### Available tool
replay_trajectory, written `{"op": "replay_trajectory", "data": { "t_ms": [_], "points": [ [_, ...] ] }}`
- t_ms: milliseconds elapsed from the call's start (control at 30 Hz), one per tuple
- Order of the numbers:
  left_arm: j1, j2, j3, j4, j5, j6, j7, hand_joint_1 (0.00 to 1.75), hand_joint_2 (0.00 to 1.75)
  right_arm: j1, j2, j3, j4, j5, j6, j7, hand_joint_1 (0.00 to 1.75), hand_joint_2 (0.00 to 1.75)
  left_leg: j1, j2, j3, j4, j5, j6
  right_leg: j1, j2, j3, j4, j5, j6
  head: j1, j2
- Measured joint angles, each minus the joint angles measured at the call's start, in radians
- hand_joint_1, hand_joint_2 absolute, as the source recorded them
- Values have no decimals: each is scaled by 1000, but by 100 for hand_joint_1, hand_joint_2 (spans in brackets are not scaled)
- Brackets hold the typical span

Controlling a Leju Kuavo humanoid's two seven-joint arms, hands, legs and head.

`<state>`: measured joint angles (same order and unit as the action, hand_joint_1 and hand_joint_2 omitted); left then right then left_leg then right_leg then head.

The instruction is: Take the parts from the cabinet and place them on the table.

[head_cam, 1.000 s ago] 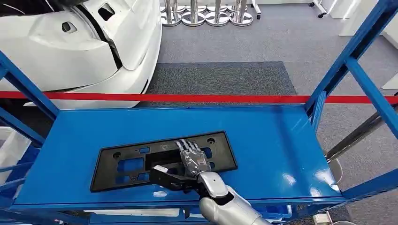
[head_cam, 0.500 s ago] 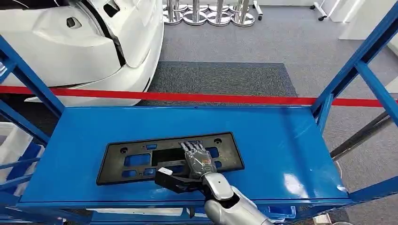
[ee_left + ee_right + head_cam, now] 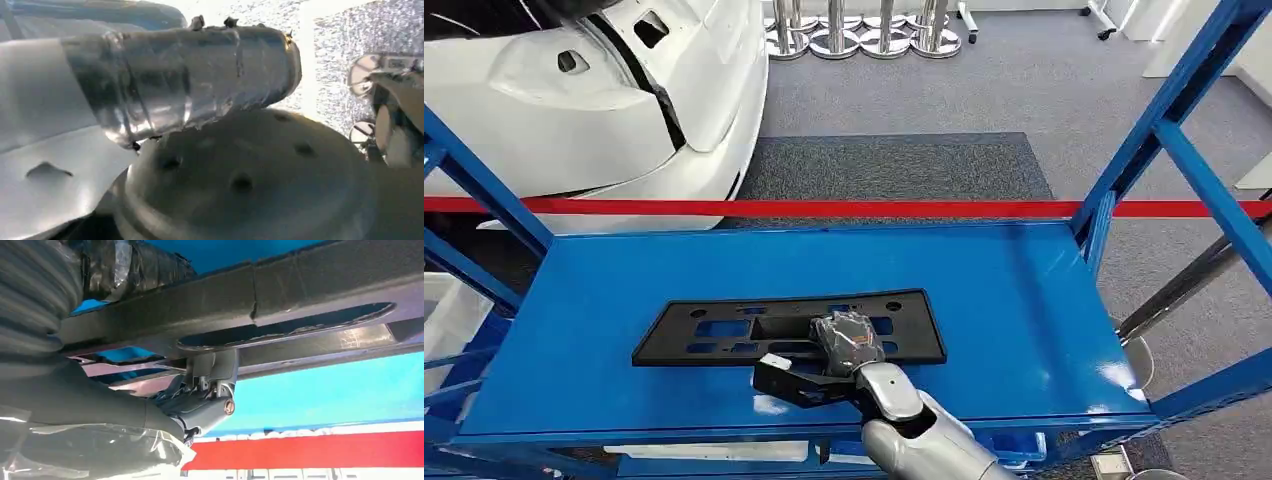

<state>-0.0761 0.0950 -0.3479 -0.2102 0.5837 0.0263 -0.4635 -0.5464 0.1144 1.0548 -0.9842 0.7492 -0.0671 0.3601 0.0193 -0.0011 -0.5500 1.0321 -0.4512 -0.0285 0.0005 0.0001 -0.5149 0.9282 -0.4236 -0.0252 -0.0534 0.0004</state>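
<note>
Blue shelf (image 3: 1024,300) bore black plate (image 3: 724,335); right hand (image 3: 849,340) gripped its near edge. Right wrist view showed fingers (image 3: 200,395) apparently hooked under plate. Left hand's state could not be told.

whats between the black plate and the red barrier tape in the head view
Bare blue shelf surface up to its far edge; nothing stands between the black plate and the red tape beyond. The head view shows this.

A grey carpeted floor (image 3: 984,80) spreads beyond the blue shelf frame (image 3: 1169,110), with a darker grey mat (image 3: 894,165) at 12 o'clock. A red barrier belt (image 3: 844,208) crosses the view. A white car body (image 3: 594,90) sits at 10 o'clock, chrome stanchion bases (image 3: 864,35) at 12.
</note>
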Motion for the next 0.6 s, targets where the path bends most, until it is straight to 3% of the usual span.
{"op": "replay_trajectory", "data": {
  "t_ms": [33, 67, 167, 200, 233, 267, 300, 333, 367, 400, 433, 500, 533, 600],
  "points": [
    [0, 0, 0, 0, 1, 1, 2, 0, 0, -2, 0, 0, 0, -4, 0, 0, 175, 175, 2, 0, 39, -70, 13, 0, 2, 2, -1, 6, -3, 5, 0, 0],
    [-3, 0, 0, 0, 2, 1, 3, 0, 0, -4, -2, -2, 0, -6, 0, 0, 175, 175, 1, -2, 43, -84, 2, 10, 9, 8, -4, 15, -11, 13, 0, 0],
    [0, -2, 0, 0, 3, 1, 3, 0, 0, -5, -7, -6, 0, -8, 0, 0, 175, 175, -4, -1, 40, -83, 5, 29, 6, 9, -2, 7, -6, 29, 5, 0],
    [-1, -4, 0, 0, 3, 1, 3, 0, 0, -6, -8, -8, -1, -8, 0, 0, 175, 175, 3, 1, 41, -87, 11, 38, 6, 9, -3, 12, -11, 35, 4, 0],
    [-2, -6, 0, 0, 3, 1, 3, 0, 0, -7, -9, -9, -1, -11, 0, 0, 175, 175, 4, 3, 39, -88, 14, 43, 6, 7, -13, 40, -37, 43, 7, 0],
    [-2, -6, 0, 0, 3, 2, 3, 0, 0, -7, -10, -9, -1, -15, 1, 0, 175, 175, 4, 4, 37, -88, 15, 45, 4, 5, -34, 86, -68, 47, 10, 0],
    [-2, -7, 0, 0, 4, 3, 3, 0, 0, -7, -12, -9, -2, -21, 2, 0, 175, 175, 3, 7, 31, -88, 17, 49, 1, 4, -88, 200, -126, 53, 10, 0],
    [0, -8, 0, 0, 6, 3, 3, 0, 0, -7, -14, -9, -2, -27, 2, -2, 175, 175, 2, 8, 27, -87, 18, 50, 1, 4, -132, 292, -163, 56, 10, 0],
    [1, -9, 0, 0, 6, 3, 3, 0, 0, -6, -15, -9, -3, -35, 2, -5, 175, 175, 2, 9, 25, -87, 19, 51, 1, 4, -161, 351, -180, 57, 10, 0],
    [3, -9, 0, 0, 6, 3, 1, 0, 0, -6, -16, -9, -4, -40, 2, -5, 175, 175, 1, 9, 24, -87, 19, 50, 1, 4, -168, 365, -175, 56, 10, 0],
    [4, -9, 0, 0, 7, 3, 0, 0, 0, -7, -18, -9, -6, -44, 2, -7, 175, 175, 1, 8, 26, -87, 19, 50, 1, 4, -148, 328, -145, 51, 10, 0],
    [3, -10, 0, 0, 7, 3, 0, 0, 0, -8, -19, -11, -9, -47, 2, -7, 175, 175, -2, 5, 30, -87, 20, 50, 1, 4, -72, 174, -68, 39, 10, 0],
    [3, -11, 0, 0, 7, 3, 0, 0, 0, -9, -19, -13, -11, -48, 2, -7, 175, 175, -2, 3, 32, -87, 20, 48, 4, 4, -8, 48, -21, 26, 10, 0],
    [1, -16, 0, 0, 7, 3, 0, 0, 0, -10, -19, -14, -16, -49, 7, -11, 175, 175, -3, 0, 31, -88, 19, 34, 11, 0, 1, 3, -18, 18, 7, 0]
  ]
}}
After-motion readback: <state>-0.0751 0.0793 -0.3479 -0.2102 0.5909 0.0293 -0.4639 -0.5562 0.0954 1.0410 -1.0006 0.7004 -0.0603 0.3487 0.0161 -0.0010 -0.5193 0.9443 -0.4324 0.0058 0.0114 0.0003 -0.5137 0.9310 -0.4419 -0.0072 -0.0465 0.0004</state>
